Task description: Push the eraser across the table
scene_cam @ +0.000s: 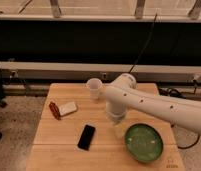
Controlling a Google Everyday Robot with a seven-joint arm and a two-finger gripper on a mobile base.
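One eraser [86,137] lies untouched on the counter [54,140] — gripper [117,129] hangs beside it, jaws apart, still too high for pushing.

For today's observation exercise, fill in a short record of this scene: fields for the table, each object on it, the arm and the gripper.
table: light wooden planks
eraser: flat, black, lying near the front, left of centre
bowl: green, front right
cup: white, upright, near the back edge
white block: left side, beside a small red object
arm: white, reaching in from the right
gripper: pointing down between eraser and bowl, open, holding nothing, apart from the eraser
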